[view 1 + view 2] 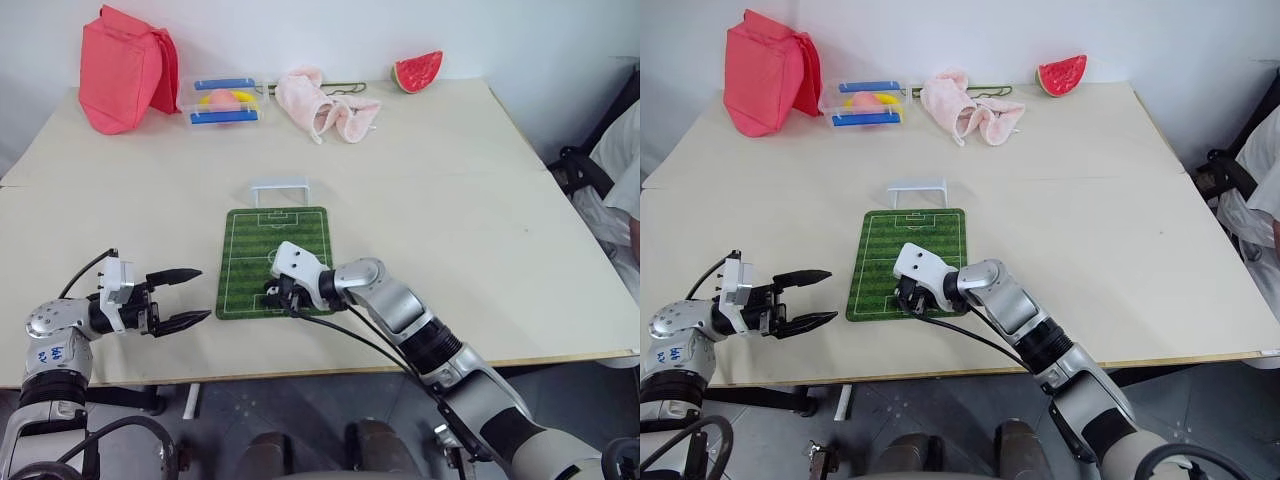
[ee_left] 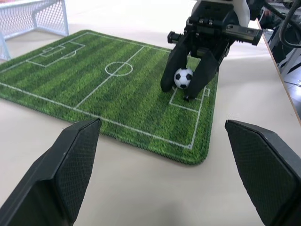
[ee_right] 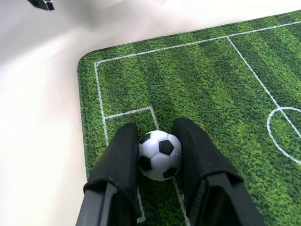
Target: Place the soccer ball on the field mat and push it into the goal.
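1. Left gripper [image 1: 200,296] sits off the mat's left edge, over bare surface [image 1: 480,200]; fingers spread wide, nothing between them, pointing toward the mat. Idle, as I read it
2. Field mat [image 1: 250,250] lies flat mid-surface, long axis running away from the robot; goal [image 1: 279,188] stands just past its far end, mouth facing the mat
3. Right gripper [image 2: 184,86] is at the mat's near end, fingers [image 3: 120,160] clamped on the soccer ball [image 3: 159,154], one pad each side. Ball is over the near penalty box; fingertips look down at the turf, ball at or just above it, contact not certain
4. Step in hand: placing, about done. Push not yet started
5. Next move needs: let go without flicking the ball sideways, clear the fingers, get behind the ball on the near side, then push straight up the mat's length. Ball is tiny and will roll easily, goal is narrower than the mat, so aim matters
6. Writing: a small blue mark on the left forearm [image 1: 42,352], unreadable. No brands legible elsewhere
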